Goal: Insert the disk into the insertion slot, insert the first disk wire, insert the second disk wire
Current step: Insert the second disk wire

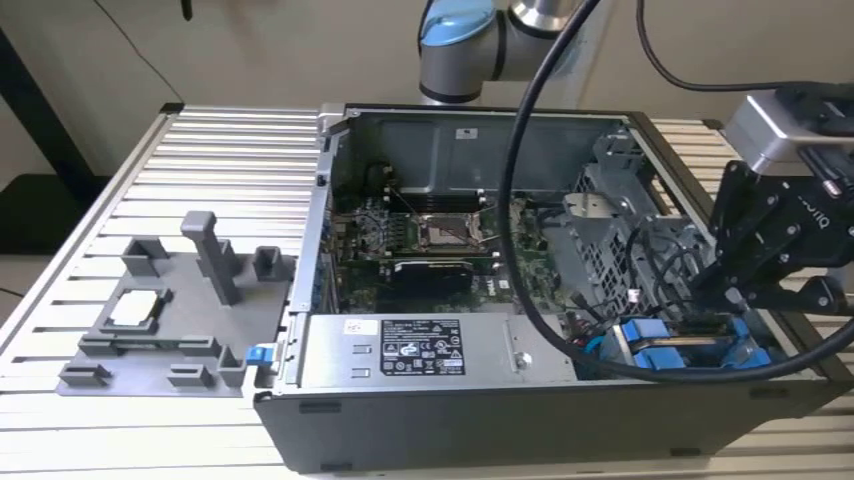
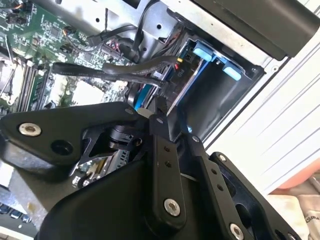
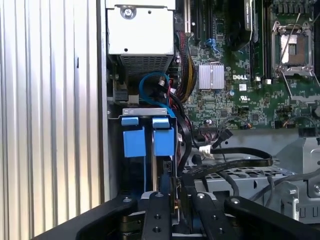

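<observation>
The disk (image 2: 194,82) stands edge-on inside the insertion slot (image 2: 227,107), at the case's front corner on the exterior view's right. Its blue carrier tabs (image 3: 150,141) stick out at the mouth of the bay (image 1: 681,352). My gripper (image 1: 725,305) hangs right over the disk's edge. In the first wrist view its black fingers (image 3: 157,212) stand close together around a black wire plug (image 3: 176,186), and the gripper (image 3: 177,197) looks shut on it. Black disk wires (image 2: 105,72) run from that plug across the motherboard. In the second wrist view the gripper (image 2: 159,112) sits just below the plug (image 2: 170,84).
The open computer case (image 1: 334,200) lies on a slatted metal table (image 1: 200,160). A grey labelled power-supply box (image 1: 407,355) sits beside the bay. The motherboard (image 1: 427,235) and cable bundles fill the middle. A grey plastic fixture (image 1: 174,310) stands at the exterior view's left.
</observation>
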Motion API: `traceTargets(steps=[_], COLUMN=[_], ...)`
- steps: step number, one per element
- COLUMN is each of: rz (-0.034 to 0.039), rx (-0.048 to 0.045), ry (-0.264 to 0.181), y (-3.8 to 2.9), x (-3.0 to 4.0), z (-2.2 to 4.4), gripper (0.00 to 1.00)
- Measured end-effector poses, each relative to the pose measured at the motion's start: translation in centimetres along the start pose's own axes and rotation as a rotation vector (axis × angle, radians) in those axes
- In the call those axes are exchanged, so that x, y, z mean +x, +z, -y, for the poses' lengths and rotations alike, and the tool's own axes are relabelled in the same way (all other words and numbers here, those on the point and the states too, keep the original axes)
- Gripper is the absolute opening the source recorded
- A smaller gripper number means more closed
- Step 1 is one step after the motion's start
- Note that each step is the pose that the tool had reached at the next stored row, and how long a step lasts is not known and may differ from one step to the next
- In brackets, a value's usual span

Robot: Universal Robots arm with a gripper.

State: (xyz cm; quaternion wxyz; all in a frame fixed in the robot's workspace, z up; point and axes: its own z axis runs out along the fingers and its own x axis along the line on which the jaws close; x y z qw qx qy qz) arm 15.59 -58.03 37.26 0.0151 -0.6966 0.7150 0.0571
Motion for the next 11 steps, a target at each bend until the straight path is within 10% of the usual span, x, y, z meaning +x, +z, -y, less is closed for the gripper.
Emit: traceTargets(steps=[11], rz=[0.0084], rx=[0.0001], ry=[0.000], y=[-0.63], x=[-0.07], z=[-0.05], gripper=[0.24])
